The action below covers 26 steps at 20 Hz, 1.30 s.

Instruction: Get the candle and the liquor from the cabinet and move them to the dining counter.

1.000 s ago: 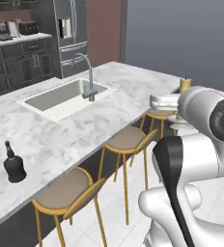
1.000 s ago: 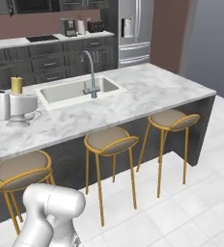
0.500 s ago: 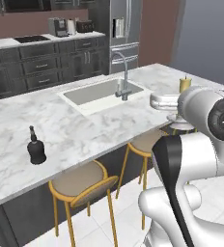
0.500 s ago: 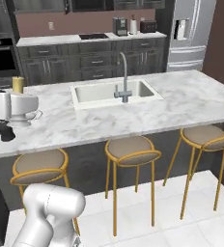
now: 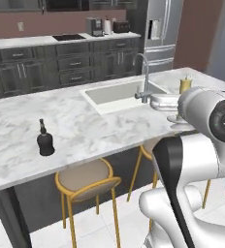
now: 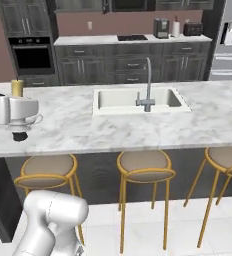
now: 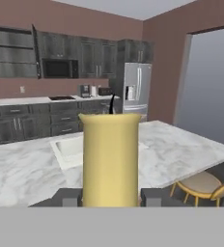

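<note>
My gripper [image 7: 111, 195] is shut on the candle [image 7: 110, 159], a yellowish-tan cylinder that stands upright between the two dark fingertips. From the base views the candle [image 5: 184, 84] [image 6: 17, 88] hangs just above the dining counter [image 5: 85, 127] [image 6: 113, 131], the gripper [image 5: 182, 99] [image 6: 19, 102] holding its lower part. The liquor [image 5: 45, 140], a squat black bottle with a thin neck, stands upright on the counter well left of the sink. In the hand view the dark grey wall cabinet [image 7: 12, 53] is far off, one door open.
An inset sink [image 5: 119, 93] with a curved faucet [image 5: 144, 77] lies mid-counter. Tan round stools [image 6: 144, 166] line the near side. A steel fridge [image 5: 158, 29] and dark lower drawer cabinets [image 6: 128, 65] stand along the back wall.
The whole scene has shifted sideways in both base views, so the base has been moving along the counter. The candle stays in my shut gripper; the liquor has not moved on the counter.
</note>
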Tool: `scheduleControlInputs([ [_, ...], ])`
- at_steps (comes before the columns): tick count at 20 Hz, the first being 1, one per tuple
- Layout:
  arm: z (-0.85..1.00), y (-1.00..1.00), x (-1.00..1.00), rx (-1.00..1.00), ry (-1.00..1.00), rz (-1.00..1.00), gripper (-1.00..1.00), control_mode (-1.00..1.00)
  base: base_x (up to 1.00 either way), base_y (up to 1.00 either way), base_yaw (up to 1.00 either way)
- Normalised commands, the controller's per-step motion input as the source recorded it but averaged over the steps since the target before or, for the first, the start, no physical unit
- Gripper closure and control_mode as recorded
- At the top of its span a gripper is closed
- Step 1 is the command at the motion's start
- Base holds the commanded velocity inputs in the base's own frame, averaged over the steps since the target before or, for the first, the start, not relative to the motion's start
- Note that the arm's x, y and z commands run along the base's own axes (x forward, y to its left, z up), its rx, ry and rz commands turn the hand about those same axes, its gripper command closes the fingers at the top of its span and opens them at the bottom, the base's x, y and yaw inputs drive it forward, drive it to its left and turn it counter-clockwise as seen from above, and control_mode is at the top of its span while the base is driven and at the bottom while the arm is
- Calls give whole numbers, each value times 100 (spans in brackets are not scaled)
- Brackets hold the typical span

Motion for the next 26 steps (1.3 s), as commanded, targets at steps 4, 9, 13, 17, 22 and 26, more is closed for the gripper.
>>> scheduleControlInputs([
  [4,0,0,0,0,0,0,100,100,12,-46,32],
  [9,0,0,0,0,0,0,100,100,34,-26,37],
  [13,0,0,0,0,0,0,100,100,34,-32,31],
  [17,0,0,0,0,0,0,100,100,32,-47,17],
  [22,0,0,0,0,0,0,100,100,31,-53,9],
  [26,0,0,0,0,0,0,100,100,46,-39,13],
])
